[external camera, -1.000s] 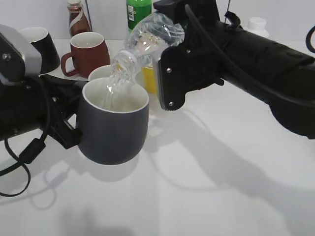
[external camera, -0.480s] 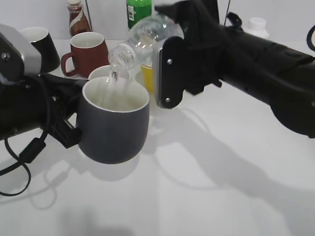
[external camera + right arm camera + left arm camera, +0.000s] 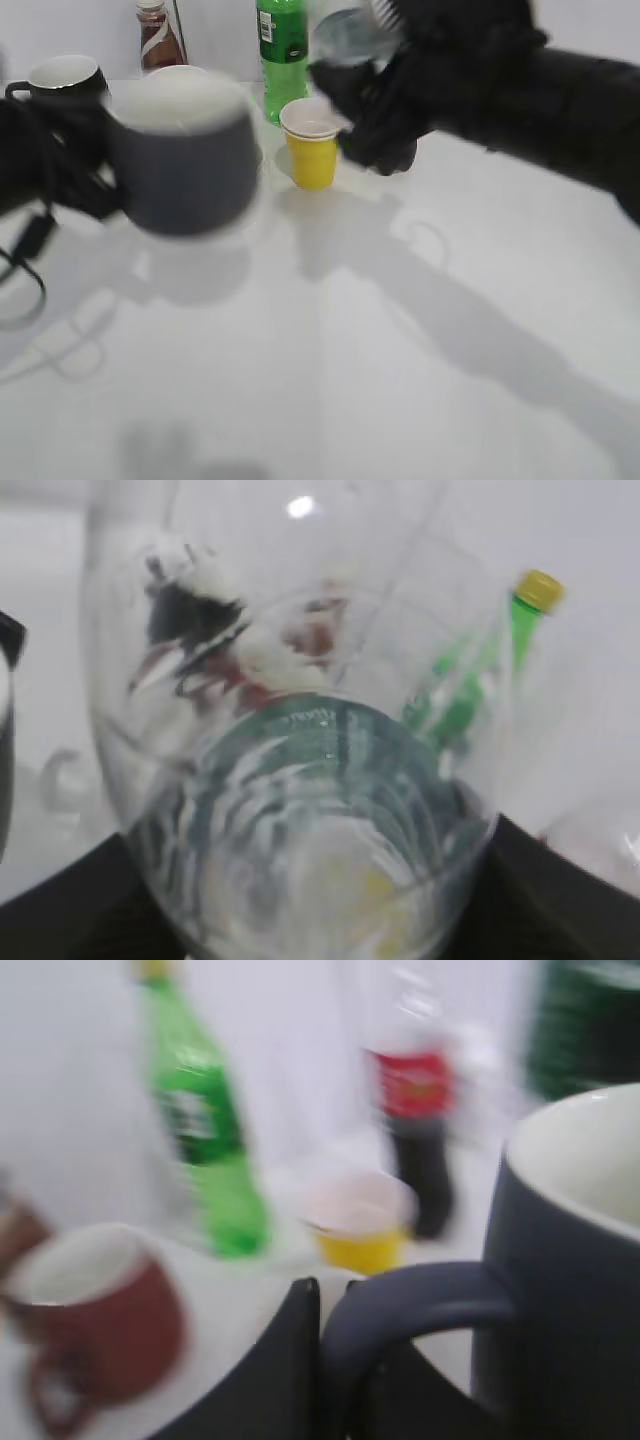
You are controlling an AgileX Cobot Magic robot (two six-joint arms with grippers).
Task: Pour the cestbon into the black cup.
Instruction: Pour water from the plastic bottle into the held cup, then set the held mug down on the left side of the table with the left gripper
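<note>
Thin clear plastic cestbon (image 3: 300,770), light, crushable: right end effector (image 3: 375,110) grips its body. Left end effector (image 3: 330,1360) clamps black cup (image 3: 180,160) handle; heavier, rigid.

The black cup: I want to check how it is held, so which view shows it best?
The left wrist view: the black cup fills the right side, its handle between dark fingers. The exterior view shows it whole but motion-blurred. The right wrist view shows none clearly.
</note>
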